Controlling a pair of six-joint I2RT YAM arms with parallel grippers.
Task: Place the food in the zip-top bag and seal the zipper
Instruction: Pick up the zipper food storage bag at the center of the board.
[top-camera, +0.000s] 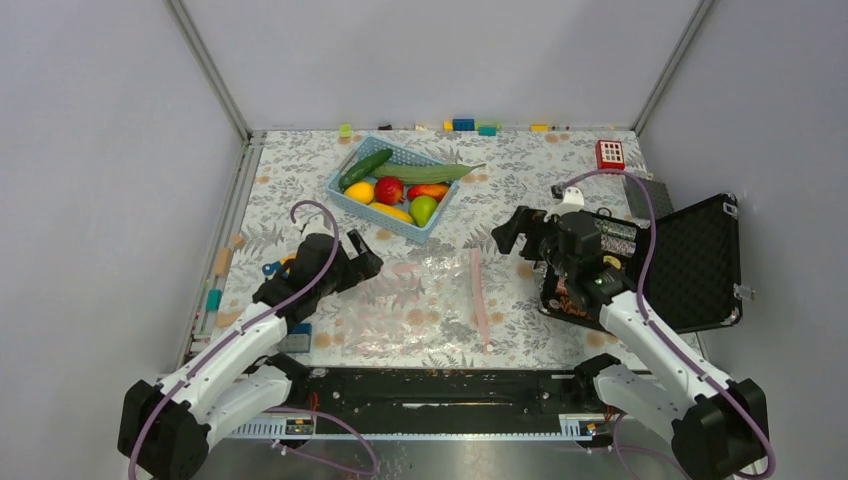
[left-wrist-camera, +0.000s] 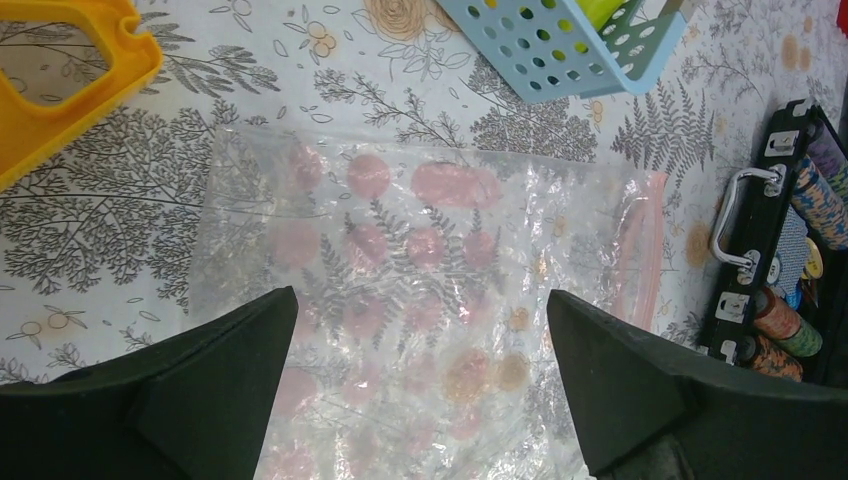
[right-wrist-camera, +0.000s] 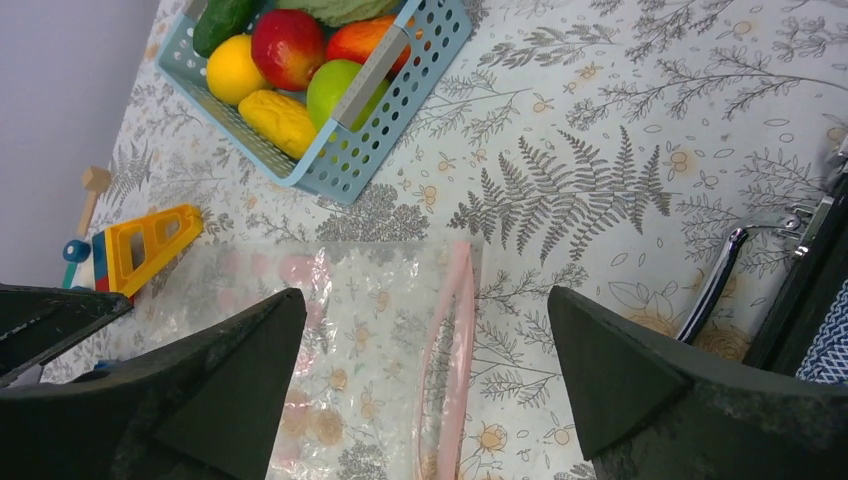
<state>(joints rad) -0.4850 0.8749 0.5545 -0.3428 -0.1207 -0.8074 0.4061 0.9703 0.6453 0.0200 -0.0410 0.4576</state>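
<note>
The clear zip-top bag (top-camera: 420, 300) lies flat on the floral cloth between the arms, its pale pink zipper (top-camera: 479, 295) along the right edge, slightly parted in the right wrist view (right-wrist-camera: 447, 340). The food sits in a light blue mesh basket (top-camera: 345, 187) behind it: cucumber (top-camera: 365, 167), long green pod (top-camera: 430, 172), lemon (top-camera: 359, 192), red apple (top-camera: 389, 189), banana (top-camera: 392, 212), green fruit (top-camera: 424, 209), red-orange fruit (top-camera: 428, 190). My left gripper (top-camera: 365, 262) is open and empty above the bag's left end (left-wrist-camera: 420, 290). My right gripper (top-camera: 512, 235) is open and empty over the cloth, right of and behind the zipper.
An open black case (top-camera: 690, 265) of poker chips and cards stands at the right, under my right arm. A yellow toy (left-wrist-camera: 60, 80) and small blocks (top-camera: 214, 298) lie left of the bag. Coloured blocks (top-camera: 463, 125) line the far edge; a red keypad (top-camera: 610, 154) lies at the far right.
</note>
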